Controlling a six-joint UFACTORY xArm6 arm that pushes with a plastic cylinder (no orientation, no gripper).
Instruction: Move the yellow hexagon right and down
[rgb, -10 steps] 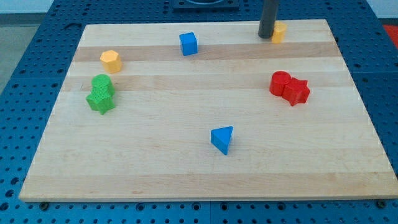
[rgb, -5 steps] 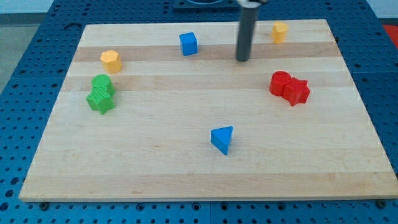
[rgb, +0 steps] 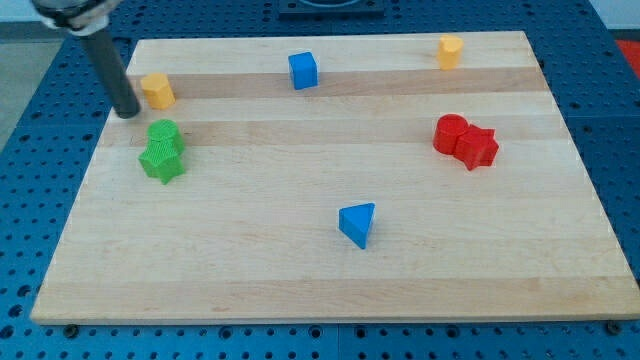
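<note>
The yellow hexagon (rgb: 156, 90) lies near the board's upper left. My tip (rgb: 126, 111) rests on the board just left of and slightly below the hexagon, close to it or touching it. The dark rod rises from there toward the view's top left. A second yellow block (rgb: 450, 50) sits at the board's top right edge.
A blue cube (rgb: 303, 70) sits at top centre. Two green blocks (rgb: 161, 150) lie together just below my tip. Two red blocks (rgb: 464, 140) lie together at the right. A blue triangle (rgb: 358, 223) lies below centre. The wooden board (rgb: 320, 290) rests on a blue perforated table.
My tip swept from the board's top right across to the far left. The yellow hexagon has shifted a little up and to the left from where it lay.
</note>
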